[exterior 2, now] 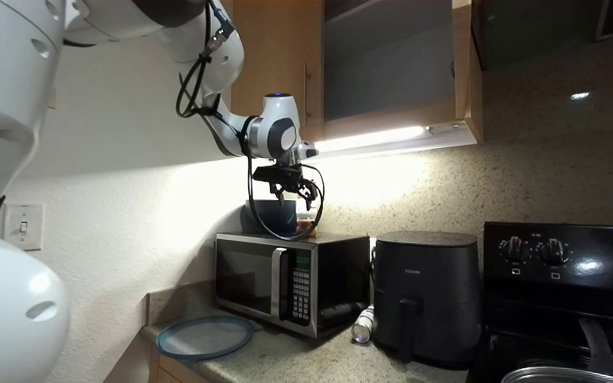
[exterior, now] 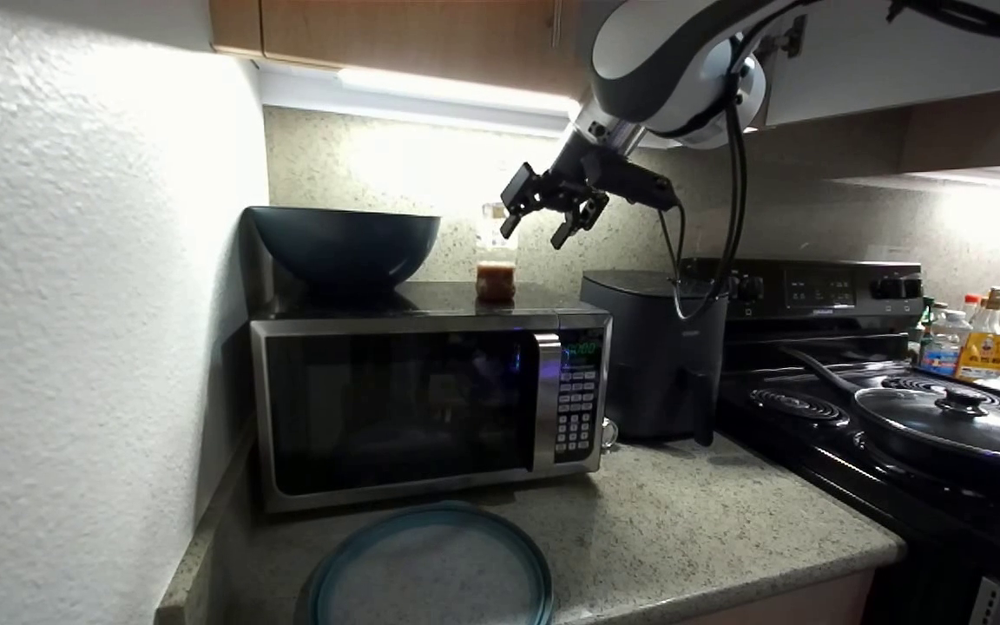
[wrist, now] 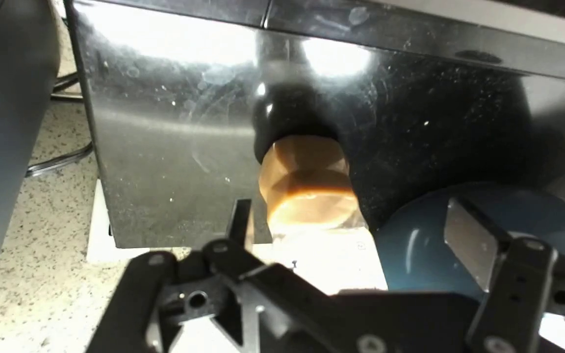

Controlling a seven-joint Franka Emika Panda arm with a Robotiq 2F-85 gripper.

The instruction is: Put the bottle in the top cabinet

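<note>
I held my gripper (exterior: 536, 232) above the top of the microwave (exterior: 404, 408), its two fingers (wrist: 469, 240) spread well apart. The bottle (exterior: 496, 271) stood upright on the microwave, toward the end with the keypad (exterior: 576, 404), amber-brown liquid in its lower part. In the wrist view I saw it between my fingers, but I could not tell whether either one touched it. On the microwave's other end sat a dark blue bowl (exterior: 344, 247). The top cabinet (exterior 2: 280, 53) hung above the microwave, one section closed and the next showing its grey inside, with a light strip (exterior 2: 370, 140) glowing along the underside. In front of the microwave, a round blue-rimmed disc (exterior: 435, 573) lay flat on the countertop (exterior: 682, 512). Past the microwave's keypad end I had a dark air fryer (exterior 2: 426, 303), and a pale cylindrical container (exterior 2: 362, 324) lay between the two. Farther from the microwave, beyond the air fryer, was the black stove (exterior: 812, 328) with a lidded pan (exterior: 969, 443) on it.
</note>
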